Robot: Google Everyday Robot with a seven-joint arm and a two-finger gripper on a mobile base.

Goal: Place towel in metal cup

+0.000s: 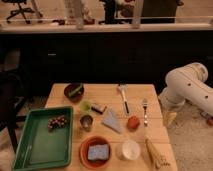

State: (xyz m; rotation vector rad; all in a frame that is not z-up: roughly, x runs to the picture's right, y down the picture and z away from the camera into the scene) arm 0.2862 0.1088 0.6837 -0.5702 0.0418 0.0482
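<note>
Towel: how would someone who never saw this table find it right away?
Look at the wooden table; the gripper hangs beside its right edge. Near the middle, between the metal cup and a round red thing, lies the towel. It is the only flat, pale grey-blue, triangle-shaped cloth; the blue sponge sits in an orange bowl.

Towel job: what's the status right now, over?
Gripper open, empty, off the wooden table, picture right. Small pale grey-blue towel flat on it, beside shiny silver metal cup, not inside. Nothing between them.
</note>
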